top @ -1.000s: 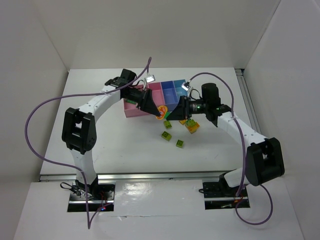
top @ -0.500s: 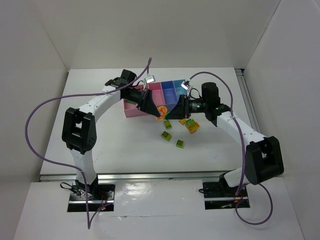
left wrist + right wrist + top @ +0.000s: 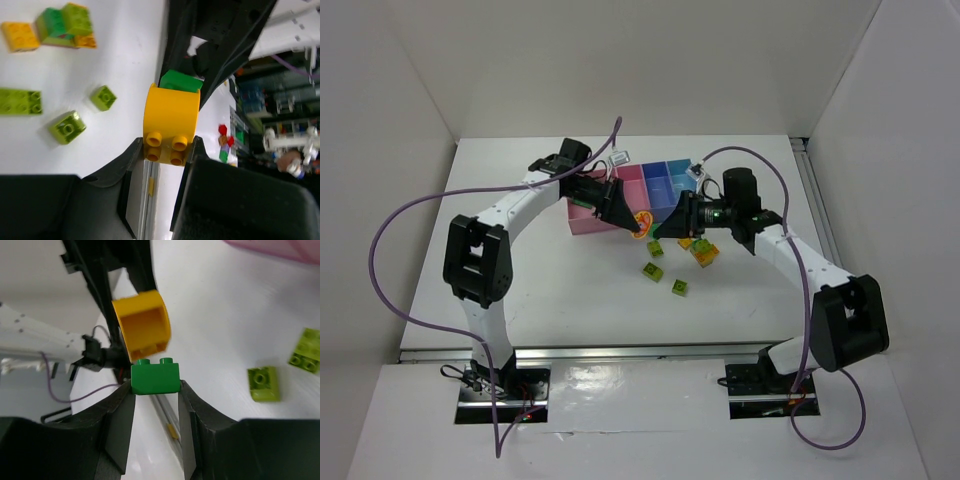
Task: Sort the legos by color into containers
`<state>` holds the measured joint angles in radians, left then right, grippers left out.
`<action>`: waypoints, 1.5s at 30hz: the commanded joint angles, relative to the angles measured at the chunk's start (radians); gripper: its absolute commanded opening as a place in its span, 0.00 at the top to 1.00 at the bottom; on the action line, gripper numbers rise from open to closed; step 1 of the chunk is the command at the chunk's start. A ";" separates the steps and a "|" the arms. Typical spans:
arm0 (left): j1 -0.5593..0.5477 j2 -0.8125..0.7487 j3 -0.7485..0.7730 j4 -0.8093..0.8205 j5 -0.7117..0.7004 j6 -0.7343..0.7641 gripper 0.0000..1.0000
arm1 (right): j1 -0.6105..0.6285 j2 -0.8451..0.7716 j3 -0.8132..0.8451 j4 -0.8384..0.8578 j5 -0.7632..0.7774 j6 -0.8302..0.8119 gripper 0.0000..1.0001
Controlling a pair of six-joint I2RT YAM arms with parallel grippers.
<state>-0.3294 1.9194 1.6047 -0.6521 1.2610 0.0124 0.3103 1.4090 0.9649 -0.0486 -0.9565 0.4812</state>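
My left gripper (image 3: 637, 227) is shut on an orange-yellow lego (image 3: 171, 120), studs toward the camera, held above the table in front of the bins. My right gripper (image 3: 658, 231) faces it, shut on a dark green lego (image 3: 155, 378). The two bricks sit close together tip to tip; the green one (image 3: 180, 81) shows just past the yellow one (image 3: 142, 327). I cannot tell whether they touch. The containers (image 3: 650, 185) stand behind: pink bins at the left, blue ones at the right.
Loose lime green legos (image 3: 652, 271) (image 3: 679, 288) lie on the table below the grippers, and also show in the wrist views (image 3: 67, 127) (image 3: 263, 383). A stacked lime and orange-yellow pile (image 3: 703, 252) lies under the right arm. White walls surround the table.
Almost nothing. Both grippers stay together above the table with their bricks; the right wrist has shifted very slightly.
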 commanded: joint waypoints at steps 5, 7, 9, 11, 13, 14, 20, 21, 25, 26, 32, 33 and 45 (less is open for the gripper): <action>0.046 0.000 0.046 0.055 -0.137 -0.101 1.00 | -0.030 -0.117 -0.037 -0.094 0.326 -0.021 1.00; 0.046 0.015 0.057 0.083 -0.248 -0.187 1.00 | -0.030 -0.128 -0.037 -0.128 0.386 -0.021 1.00; 0.046 0.041 0.110 0.097 -0.381 -0.251 1.00 | -0.030 -0.149 -0.037 -0.154 0.504 -0.010 1.00; 0.032 0.093 0.162 0.085 -0.611 -0.366 1.00 | -0.030 -0.160 -0.028 -0.194 0.608 -0.001 1.00; 0.018 0.133 0.236 0.068 -0.783 -0.446 1.00 | -0.030 -0.174 -0.019 -0.215 0.648 -0.001 1.00; 0.003 0.153 0.262 0.052 -0.829 -0.462 1.00 | -0.030 -0.188 -0.018 -0.215 0.679 -0.001 1.00; -0.037 0.280 0.405 0.049 -1.065 -0.529 0.97 | -0.030 -0.203 0.000 -0.264 0.679 -0.021 1.00; -0.037 0.300 0.432 0.039 -1.074 -0.529 0.84 | -0.030 -0.203 0.000 -0.264 0.679 -0.021 1.00; -0.037 0.343 0.524 0.008 -1.075 -0.529 0.33 | -0.030 -0.203 0.020 -0.286 0.670 -0.041 0.98; -0.037 0.343 0.538 0.008 -1.075 -0.520 0.30 | -0.030 -0.203 0.020 -0.286 0.670 -0.041 0.98; -0.046 0.242 0.534 -0.038 -1.115 -0.468 0.23 | 0.006 -0.092 0.083 -0.254 0.656 -0.070 0.96; -0.046 0.215 0.517 -0.038 -1.161 -0.468 0.23 | 0.018 -0.065 0.128 -0.244 0.656 -0.079 0.95; 0.193 -0.338 -0.109 -0.060 -1.345 -0.672 0.10 | 0.252 0.448 0.599 -0.220 0.769 -0.151 0.93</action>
<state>-0.1463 1.6810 1.5917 -0.6884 -0.0280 -0.5838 0.5110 1.7718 1.4555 -0.3031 -0.2462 0.3794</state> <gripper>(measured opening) 0.898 0.438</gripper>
